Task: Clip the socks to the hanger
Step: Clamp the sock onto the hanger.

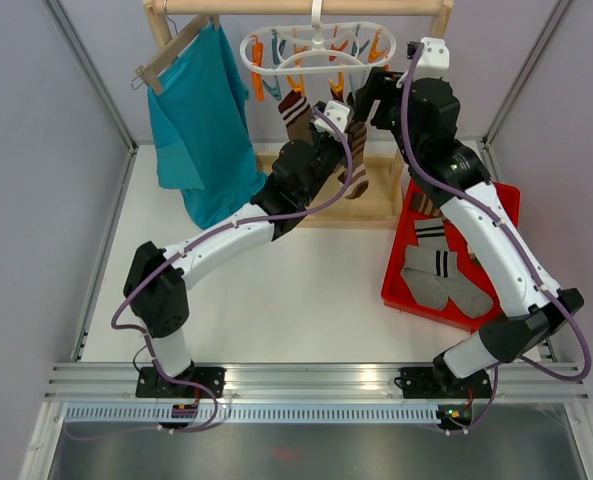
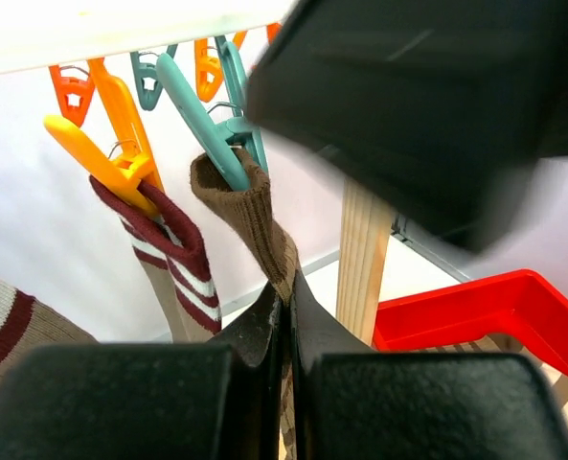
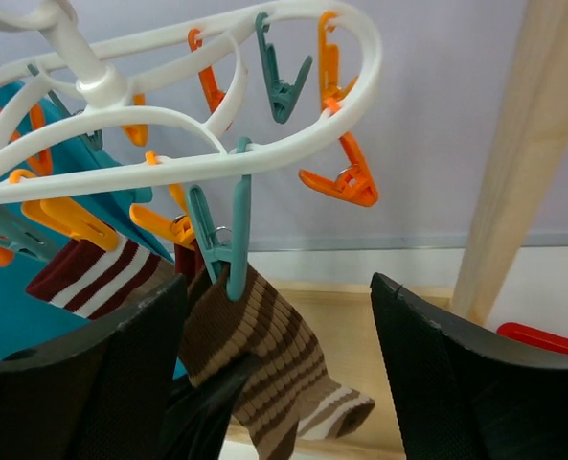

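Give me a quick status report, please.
Left pincer shut on brown sock, cuff in teal clip. Right pincer open by hanger. Striped sock clipped alongside.

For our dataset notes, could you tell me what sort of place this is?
Probably a lab test cell staged for laundry: plain panel walls, a white clip hanger on a wooden rack, and a red bin of socks.

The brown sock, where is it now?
In the left wrist view the brown sock hangs with its cuff at a teal clip, right of a maroon-striped sock, its lower part pinched in the left claw.
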